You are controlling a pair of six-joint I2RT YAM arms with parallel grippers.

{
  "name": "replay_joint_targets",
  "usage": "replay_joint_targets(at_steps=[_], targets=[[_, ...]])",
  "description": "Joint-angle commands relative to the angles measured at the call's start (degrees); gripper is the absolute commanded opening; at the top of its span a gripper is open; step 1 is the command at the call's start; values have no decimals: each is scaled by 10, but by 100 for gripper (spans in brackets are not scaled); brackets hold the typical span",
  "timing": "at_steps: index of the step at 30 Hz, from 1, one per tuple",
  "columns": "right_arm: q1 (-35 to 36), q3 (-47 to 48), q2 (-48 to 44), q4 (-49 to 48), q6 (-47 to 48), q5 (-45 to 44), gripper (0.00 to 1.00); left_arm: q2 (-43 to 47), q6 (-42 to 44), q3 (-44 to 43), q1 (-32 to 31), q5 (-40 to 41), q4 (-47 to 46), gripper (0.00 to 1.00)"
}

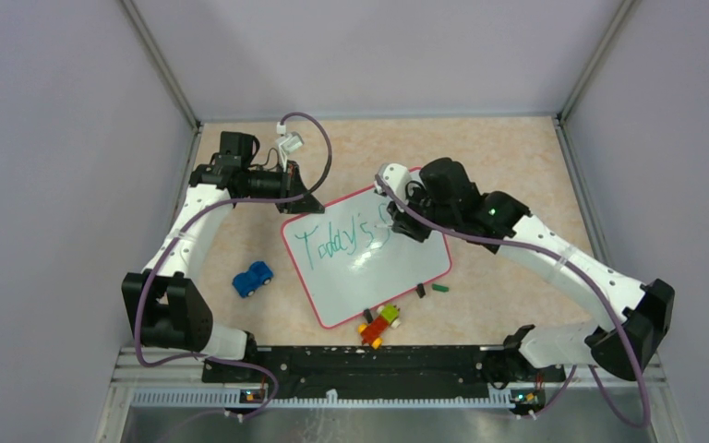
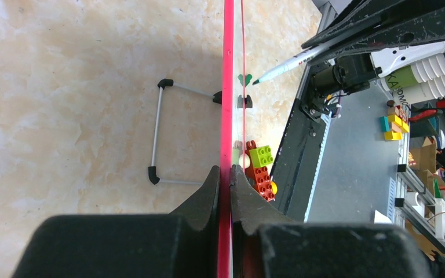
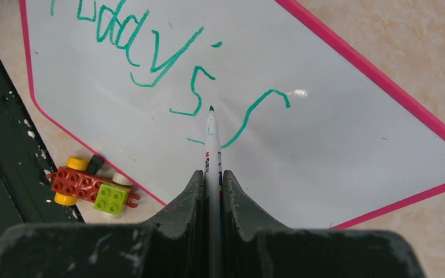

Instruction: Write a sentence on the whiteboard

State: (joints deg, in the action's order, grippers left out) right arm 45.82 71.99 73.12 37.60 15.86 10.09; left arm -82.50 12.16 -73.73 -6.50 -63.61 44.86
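The whiteboard (image 1: 378,272) with a red-pink rim stands tilted on the table. Green lettering (image 1: 337,243) on it reads "Today's", with a curved stroke begun to its right (image 3: 255,116). My left gripper (image 1: 300,198) is shut on the board's far left rim (image 2: 227,116), which I see edge-on. My right gripper (image 1: 404,217) is shut on a white marker (image 3: 211,145). Its green tip (image 3: 211,109) is at the board's face just right of the "s". The marker also shows in the left wrist view (image 2: 290,62).
A blue toy car (image 1: 252,278) sits left of the board. A red, green and yellow brick toy (image 1: 380,325) lies at the board's near edge, also seen from the right wrist (image 3: 90,186). A small green piece (image 1: 439,288) lies by the board's near right corner. A wire stand (image 2: 162,133) props the board behind.
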Motion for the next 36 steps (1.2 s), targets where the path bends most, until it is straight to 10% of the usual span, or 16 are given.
replay_joint_targets(at_steps=[1, 36], targets=[[-6, 24, -2, -14, 6, -32, 0, 0, 6, 3, -8, 2, 23, 0], [-46, 1, -28, 11, 31, -24, 0, -3, 6, 3, -8, 3, 25, 0]])
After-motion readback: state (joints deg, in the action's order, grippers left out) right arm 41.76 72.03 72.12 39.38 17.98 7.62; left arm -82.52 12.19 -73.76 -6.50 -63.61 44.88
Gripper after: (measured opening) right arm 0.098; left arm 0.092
